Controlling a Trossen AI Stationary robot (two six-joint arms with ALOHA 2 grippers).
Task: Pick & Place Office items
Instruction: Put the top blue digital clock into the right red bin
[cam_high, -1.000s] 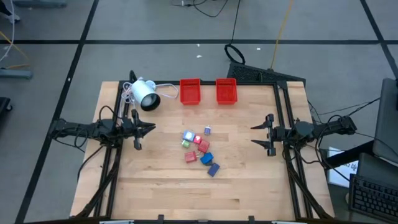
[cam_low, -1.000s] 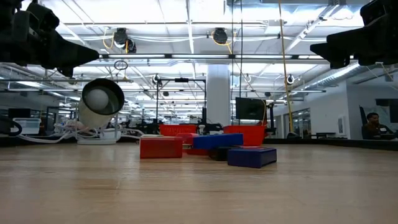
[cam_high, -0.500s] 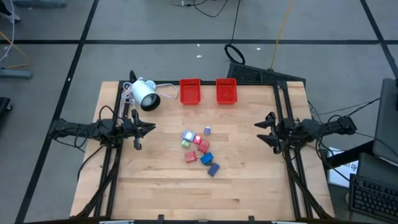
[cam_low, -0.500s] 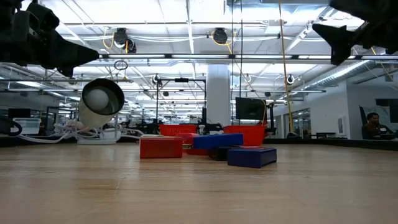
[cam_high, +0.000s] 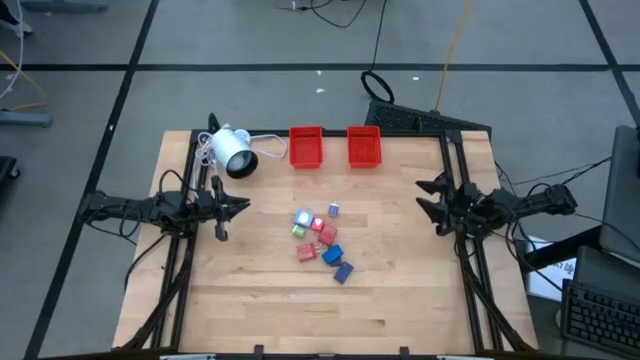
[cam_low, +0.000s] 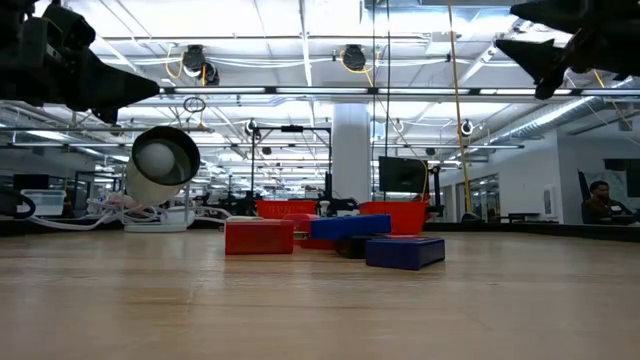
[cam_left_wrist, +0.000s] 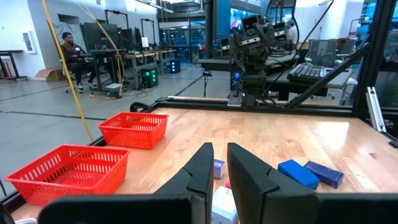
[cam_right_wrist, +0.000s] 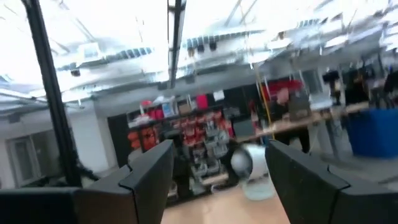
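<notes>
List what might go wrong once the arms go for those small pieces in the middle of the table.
1. The office items lie in a tight cluster, some touching, so a tool closing on one may nudge its neighbours.
2. The right tool, open, is raised at the table's right edge and tilted up; it needs a long reach inward.
3. The white lamp's cable lies next to the left red tray and could snag a drop-off.

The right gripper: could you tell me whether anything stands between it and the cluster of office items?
Nothing visible does. The right gripper, jaws open, hangs at the table's right edge, and only bare table lies between it and the office items.
</notes>
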